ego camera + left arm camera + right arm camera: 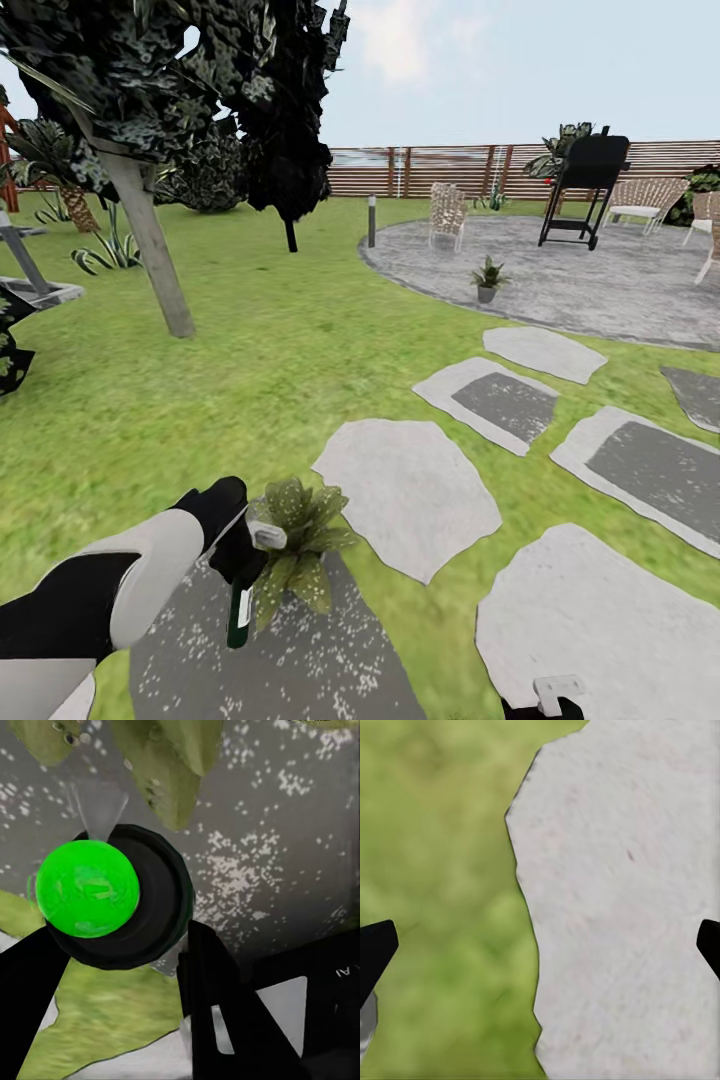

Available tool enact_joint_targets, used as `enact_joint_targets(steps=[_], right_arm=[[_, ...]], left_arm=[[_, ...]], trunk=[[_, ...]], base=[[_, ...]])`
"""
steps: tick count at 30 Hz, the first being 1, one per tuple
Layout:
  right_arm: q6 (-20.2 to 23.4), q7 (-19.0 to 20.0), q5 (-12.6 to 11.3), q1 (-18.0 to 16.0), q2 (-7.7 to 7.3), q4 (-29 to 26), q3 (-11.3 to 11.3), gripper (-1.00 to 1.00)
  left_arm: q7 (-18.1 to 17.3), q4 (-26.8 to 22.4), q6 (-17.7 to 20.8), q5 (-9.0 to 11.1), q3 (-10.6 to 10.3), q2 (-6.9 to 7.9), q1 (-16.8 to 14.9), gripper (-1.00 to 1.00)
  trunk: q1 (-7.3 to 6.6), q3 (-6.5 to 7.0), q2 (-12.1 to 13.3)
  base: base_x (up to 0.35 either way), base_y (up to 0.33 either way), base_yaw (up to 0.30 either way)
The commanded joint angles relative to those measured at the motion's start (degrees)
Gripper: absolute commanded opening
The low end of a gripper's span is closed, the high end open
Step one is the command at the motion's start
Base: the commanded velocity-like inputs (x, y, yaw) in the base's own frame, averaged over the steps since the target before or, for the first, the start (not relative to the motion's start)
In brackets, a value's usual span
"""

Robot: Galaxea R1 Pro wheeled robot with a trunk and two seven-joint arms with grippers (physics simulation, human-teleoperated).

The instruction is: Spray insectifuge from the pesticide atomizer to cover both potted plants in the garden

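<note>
Green lawn with grey stepping slabs (410,495) carries this step. The pesticide atomizer (241,600) sits clamped in the left pincer (238,548), its head touching the near potted plant (300,545); better to sweep the nozzle across every leaf. The second potted plant (488,278) waits on the round patio (600,275), well apart. The right pincer (540,945) is spread wide, empty.

Potted plant (298,545) against left tool (240,560)

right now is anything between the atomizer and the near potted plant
Nothing visible. The left gripper holds the pesticide atomizer right beside the near potted plant, its spray head at the leaves.
</note>
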Motion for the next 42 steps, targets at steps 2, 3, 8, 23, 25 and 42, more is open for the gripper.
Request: enact_joint_targets(steps=[2,3,8,23,25,42], right_arm=[[-0.2,0.0,0.5,-0.1,-0.06,0.0,-0.1,1.0],[-0.2,0.0,0.5,-0.1,-0.09,0.1,-0.1,1.0],[-0.2,0.0,0.5,-0.1,-0.1,0.0,-0.1,1.0],[-0.2,0.0,0.5,0.0,-0.1,0.0,-0.1,1.0],[-0.2,0.0,0.5,0.0,-0.1,0.0,-0.1,1.0],[-0.2,0.0,0.5,0.0,-0.02,0.0,-0.1,1.0]], left_arm=[[-4.3,-0.2,0.1,-1.0,-0.1,0.31,0.1,-1.0],[-6.4,-0.2,-0.1,-1.8,-1.0,1.26,0.1,-1.0],[-11.4,-0.4,-0.2,-2.8,-4.4,2.64,0.1,-1.0],[-11.7,-1.0,-0.2,-3.1,-7.2,2.23,0.0,-1.0],[-11.7,-1.0,-0.2,-3.1,-7.3,2.42,0.0,-1.0],[-11.6,-1.3,-0.2,-3.2,-7.3,2.46,-0.1,-1.0]], trunk=[[-0.01,-0.05,0.0],[-0.01,-0.05,0.0],[-0.01,-0.05,0.0],[-0.01,-0.05,0.0],[-0.01,-0.05,0.0],[-0.01,-0.05,0.0]], base=[[0.0,0.0,-0.003],[0.0,0.0,0.0],[0.0,0.0,0.0],[0.031,0.149,0.0],[0.003,0.005,0.0],[0.002,0.106,-0.128]])
